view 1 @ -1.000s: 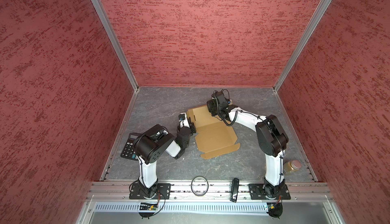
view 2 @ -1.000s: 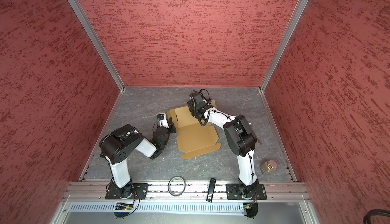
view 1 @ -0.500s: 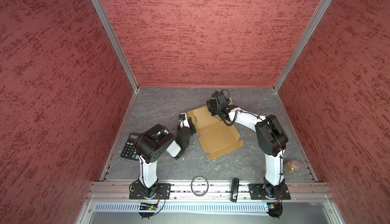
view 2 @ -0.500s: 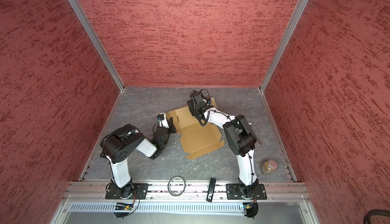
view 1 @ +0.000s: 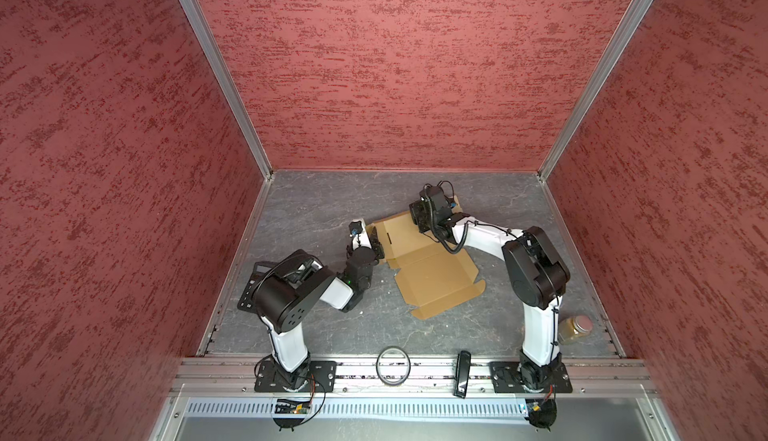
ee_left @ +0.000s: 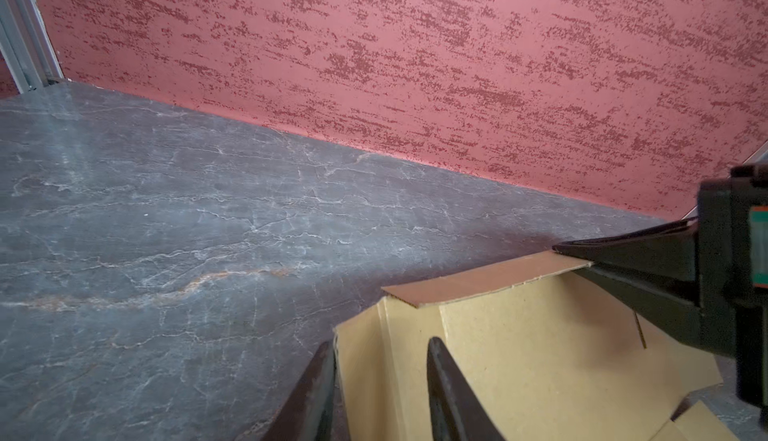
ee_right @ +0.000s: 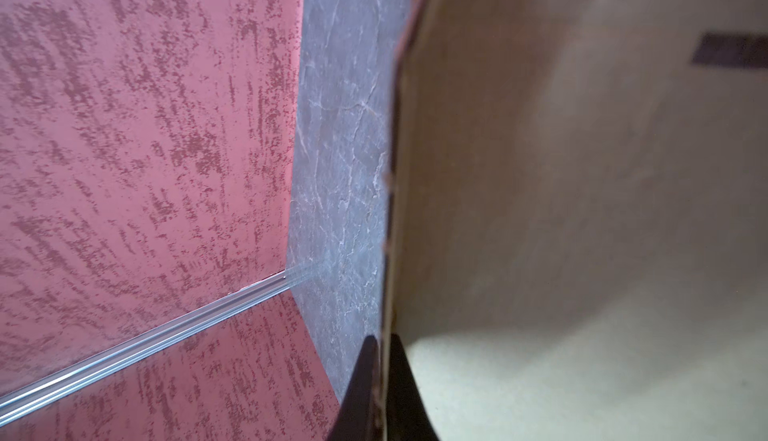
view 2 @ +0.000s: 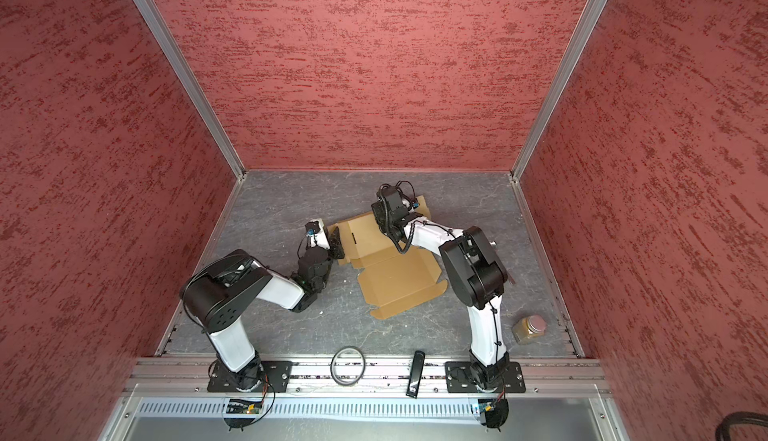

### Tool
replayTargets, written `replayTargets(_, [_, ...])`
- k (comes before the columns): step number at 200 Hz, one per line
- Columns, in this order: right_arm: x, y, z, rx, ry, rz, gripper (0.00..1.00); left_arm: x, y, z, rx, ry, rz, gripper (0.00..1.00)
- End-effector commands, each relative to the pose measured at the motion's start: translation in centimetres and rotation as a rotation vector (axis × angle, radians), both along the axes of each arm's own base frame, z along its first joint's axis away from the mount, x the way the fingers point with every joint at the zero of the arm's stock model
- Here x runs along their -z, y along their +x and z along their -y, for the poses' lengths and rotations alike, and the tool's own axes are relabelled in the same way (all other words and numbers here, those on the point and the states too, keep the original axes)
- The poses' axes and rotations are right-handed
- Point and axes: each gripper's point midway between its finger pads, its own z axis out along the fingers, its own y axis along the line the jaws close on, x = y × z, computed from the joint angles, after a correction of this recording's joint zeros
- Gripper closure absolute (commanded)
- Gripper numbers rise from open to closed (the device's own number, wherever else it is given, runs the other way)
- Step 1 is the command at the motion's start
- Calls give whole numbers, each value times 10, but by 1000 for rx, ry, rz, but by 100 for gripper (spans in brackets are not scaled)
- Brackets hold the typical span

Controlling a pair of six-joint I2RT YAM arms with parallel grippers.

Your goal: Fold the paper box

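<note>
Tan paper box [view 1: 432, 281]: an unfolded sheet on the grey tabletop [view 1: 324, 206], right of middle, between the two arms in both top views [view 2: 395, 283]. The near panel and its flaps lie flat, pointing toward the front rail [view 1: 415, 380]. The far panel [view 1: 395, 231] carries a dark slot.

Left arm [view 1: 299, 293] reaches to the sheet's left corner. In the left wrist view the left jaws stand narrowly apart, not clamped. An upright side flap [ee_left: 374, 356] rises in the gap, close against one jaw and clear of the other. Whether it touches the closer jaw: cannot tell.

Right arm [view 1: 490, 239] comes over the far panel from the right. The right jaws are closed on the far flap. In the right wrist view the thin cardboard edge [ee_right: 390, 210] runs straight into the pinch, with no gap on either side. The left wrist view shows the same grip from the side, at the end of the far flap [ee_left: 490, 281], which is lifted above the panel.

Well apart from the paper box: a jar [view 1: 575, 329] by the right arm's base, and a ring [view 1: 393, 366] and a black bar [view 1: 462, 372] on the front rail.
</note>
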Motion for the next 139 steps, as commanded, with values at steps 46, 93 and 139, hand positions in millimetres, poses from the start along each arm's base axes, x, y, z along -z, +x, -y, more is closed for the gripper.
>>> replayTargets(46, [-51,7,10,17,70,134,92,3,-13,-15,-53,25,-79,60])
replayTargets(93, [-65,4,11,-19,79,189,92,1,-16,-29,-88,3,-114,58])
replayTargets(139, [-62,-9,16,-59,91,224,92,-5,-15,-50,-98,-36,-154,55])
